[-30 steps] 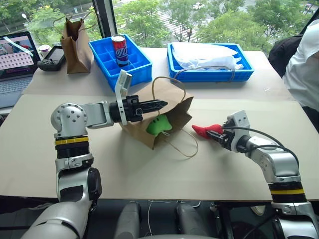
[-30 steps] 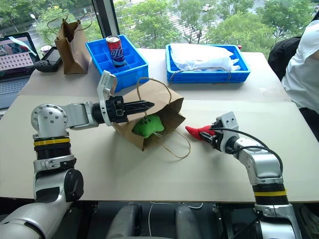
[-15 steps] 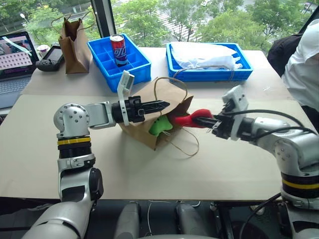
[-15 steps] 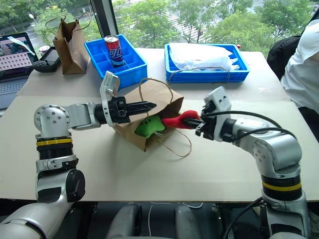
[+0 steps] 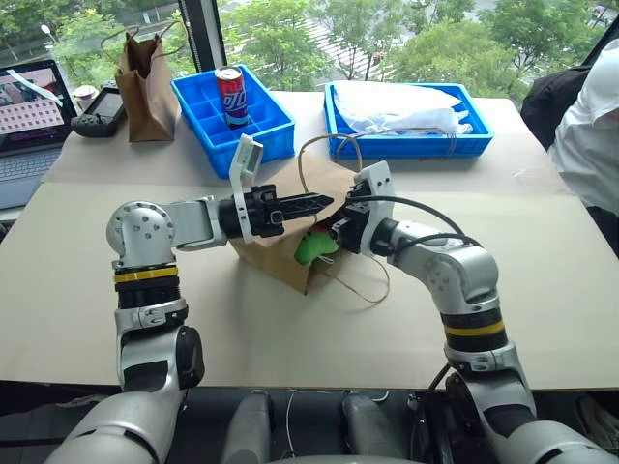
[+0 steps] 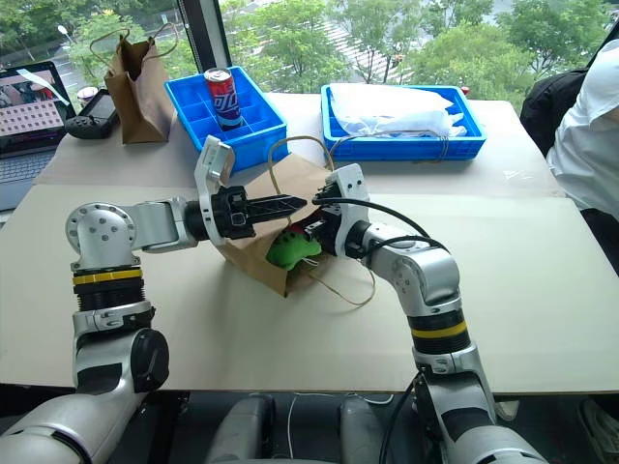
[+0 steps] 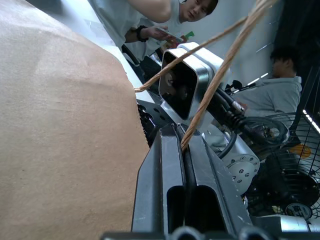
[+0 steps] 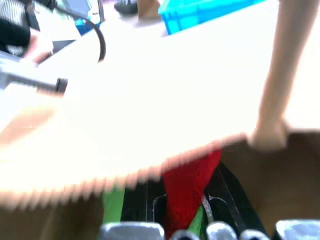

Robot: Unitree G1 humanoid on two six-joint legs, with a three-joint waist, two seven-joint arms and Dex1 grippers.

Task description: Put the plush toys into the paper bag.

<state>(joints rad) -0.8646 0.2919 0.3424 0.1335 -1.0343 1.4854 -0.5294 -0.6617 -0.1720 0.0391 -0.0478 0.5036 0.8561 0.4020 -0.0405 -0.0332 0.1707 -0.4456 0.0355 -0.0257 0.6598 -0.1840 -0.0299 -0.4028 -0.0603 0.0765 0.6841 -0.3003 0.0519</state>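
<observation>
The wide paper bag (image 5: 290,253) lies on its side near the middle of the desk (image 5: 87,290), its mouth facing the desk's right edge. The left gripper (image 5: 314,203) has its fingers pressed together on one twisted handle (image 7: 220,75) of the bag, holding the mouth up. The right gripper (image 6: 311,228) reaches into the mouth, pinching the red chili toy (image 8: 187,187) just under the bag's top edge. The lime-green toy (image 5: 311,246) sits inside the mouth, beside the right gripper. Along the far edge stand a narrower brown bag (image 5: 145,82) and two blue bins (image 5: 261,135), one holding a can (image 5: 230,97).
</observation>
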